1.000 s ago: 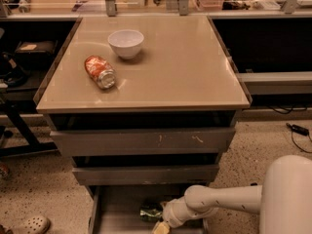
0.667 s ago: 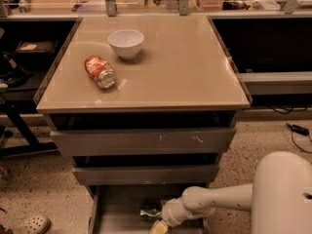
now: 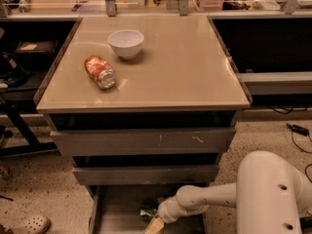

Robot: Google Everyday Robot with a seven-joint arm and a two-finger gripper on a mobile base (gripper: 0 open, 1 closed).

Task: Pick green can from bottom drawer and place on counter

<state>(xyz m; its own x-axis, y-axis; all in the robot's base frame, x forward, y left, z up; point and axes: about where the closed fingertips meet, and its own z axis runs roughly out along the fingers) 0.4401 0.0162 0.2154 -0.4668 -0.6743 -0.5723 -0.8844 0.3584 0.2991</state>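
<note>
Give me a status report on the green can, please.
Gripper low in bottom drawer, right at green can. Can in drawer, not yet on counter. White bowl and orange-red can sit on counter.

There are two cans in all: one orange-red can (image 3: 100, 72), which lies on its side on the tabletop (image 3: 180, 67), and one green can (image 3: 147, 213), which is inside the bottom drawer (image 3: 114, 211). There is one white bowl (image 3: 126, 43), and it stands also on the tabletop. The cabinet has one tabletop and three drawers: one upper drawer (image 3: 144, 141), one middle drawer (image 3: 146, 173), and the one bottom drawer, which is pulled out. There is one robot arm (image 3: 204, 201) with one end effector (image 3: 155, 224); the end effector is low inside the bottom drawer, just beside the green can. On the floor at the left there is one pale shoe (image 3: 30, 224).
</note>
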